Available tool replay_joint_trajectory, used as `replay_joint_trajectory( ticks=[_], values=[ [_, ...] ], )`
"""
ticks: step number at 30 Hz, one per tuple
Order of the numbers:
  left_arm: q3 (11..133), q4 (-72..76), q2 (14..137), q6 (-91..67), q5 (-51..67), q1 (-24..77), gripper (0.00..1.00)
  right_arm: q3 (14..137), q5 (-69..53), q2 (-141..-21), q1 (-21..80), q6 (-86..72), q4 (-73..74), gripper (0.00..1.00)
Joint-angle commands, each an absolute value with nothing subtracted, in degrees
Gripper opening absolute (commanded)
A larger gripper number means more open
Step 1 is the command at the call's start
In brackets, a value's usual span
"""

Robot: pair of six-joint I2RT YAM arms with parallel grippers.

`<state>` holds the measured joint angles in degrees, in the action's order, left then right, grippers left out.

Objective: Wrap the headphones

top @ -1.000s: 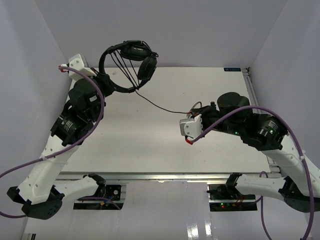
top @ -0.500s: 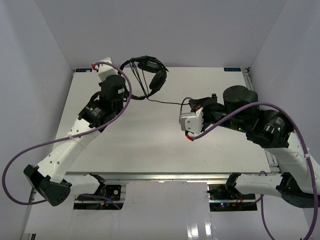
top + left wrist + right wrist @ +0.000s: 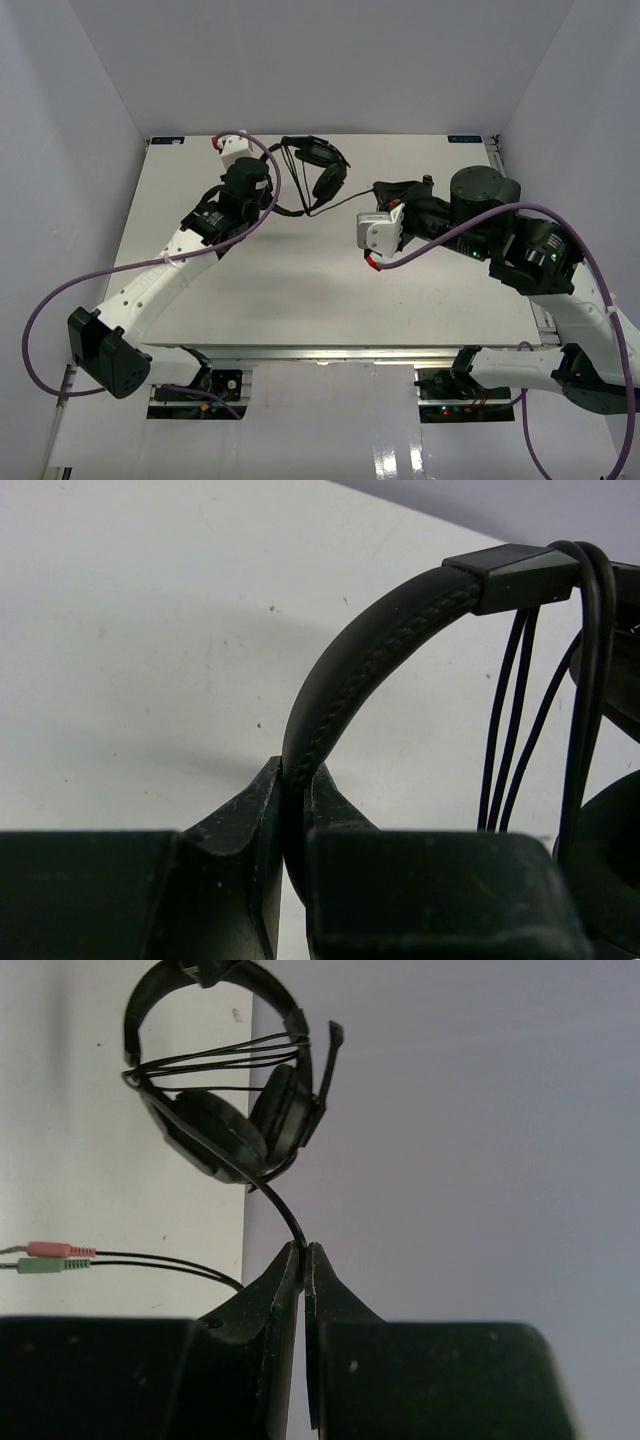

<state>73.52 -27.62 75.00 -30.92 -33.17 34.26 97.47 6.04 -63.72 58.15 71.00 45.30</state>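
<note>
The black over-ear headphones with padded earcups (image 3: 320, 170) are at the far middle of the white worktop (image 3: 300, 290), between the two arms. The left hand (image 3: 293, 792) is closed on the headset's stitched black headband (image 3: 350, 660), which rises out of the narrow gap between the two dark fingers and curves up and to the right. From the top view I cannot tell whether the earcups rest on the worktop or hang just above it.

Several strands of the thin black cable (image 3: 282, 1208) already cross the headset. In the right wrist view they run side by side across the span between the two ends of the headband, and in the left wrist view they hang down beside the headband's slider. A small boom microphone (image 3: 331, 1052) sticks up beside one earcup.

The right hand (image 3: 302, 1258) is clamped on the cable, its fingers pressed together with the cord pinched at their tips. From there the cable runs up to the headphones. A loose end trails off to the left over the worktop and finishes in a pink plug and a green plug (image 3: 48, 1258), which lie side by side.
</note>
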Motion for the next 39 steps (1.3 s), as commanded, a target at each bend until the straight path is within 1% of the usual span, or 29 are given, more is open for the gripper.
replay_joint_trajectory(
  ticks=[1, 7, 10, 13, 18, 22, 24, 28, 35, 39],
  values=[
    [71.7, -25.6, 75.3, -30.5, -29.0, 33.9, 0.0, 97.4, 8.7, -64.3, 58.5, 71.8, 36.4, 0.08],
    [70.9, -26.9, 79.1, -28.3, -18.6, 33.9, 0.0, 96.0, 6.8, -66.5, 58.5, 71.2, 35.5, 0.08],
    [69.7, -26.6, 79.2, -27.1, -14.6, 34.0, 0.0, 92.8, 8.1, -66.7, 58.5, 72.9, 32.7, 0.08],
    [68.6, -26.4, 78.4, -24.4, -10.0, 34.1, 0.0, 89.8, 11.6, -66.7, 58.4, 75.8, 28.4, 0.08],
    [65.0, -26.3, 75.3, -18.8, -5.2, 34.2, 0.0, 88.2, 13.3, -67.3, 57.7, 79.0, 25.3, 0.08],
    [62.4, -25.4, 72.9, -12.9, 5.2, 34.2, 0.0, 87.8, 13.9, -68.4, 57.2, 81.2, 24.8, 0.08],
    [60.8, -25.1, 71.8, -11.7, 7.9, 34.3, 0.0, 87.6, 13.2, -68.8, 56.7, 81.4, 24.8, 0.08],
    [59.1, -25.1, 70.5, -9.3, 11.7, 34.4, 0.0, 86.2, 13.0, -69.1, 56.0, 82.8, 24.1, 0.08],
    [59.5, -27.3, 69.4, -5.1, 12.3, 34.6, 0.0, 86.7, 13.4, -70.6, 55.9, 88.2, 22.1, 0.08],
    [59.2, -27.8, 67.6, -3.4, 14.5, 34.7, 0.0, 86.9, 13.3, -71.7, 55.3, 88.6, 21.9, 0.08]
  ],
)
